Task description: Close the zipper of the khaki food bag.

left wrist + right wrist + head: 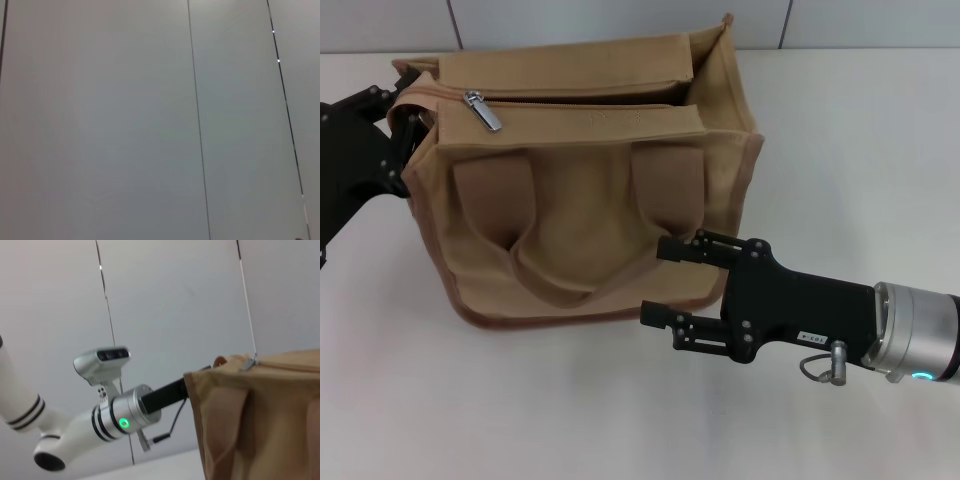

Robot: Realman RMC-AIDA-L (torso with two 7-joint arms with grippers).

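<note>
The khaki food bag [580, 190] stands on the white table, its handles folded down on the near face. The zipper [590, 100] runs along the top; its silver slider [483, 110] sits near the bag's left end, and the seam gapes dark toward the right. My left gripper [392, 135] is at the bag's left end, partly hidden by the corner. My right gripper [655, 280] is open and empty at the bag's near right bottom corner, jaws either side of the bottom edge. The right wrist view shows the bag [260, 415], the slider [248, 363] and the left arm [125, 415].
The white table [840, 150] extends to the right of and in front of the bag. A grey panelled wall [620, 20] runs behind it. The left wrist view shows only wall panels [100, 120].
</note>
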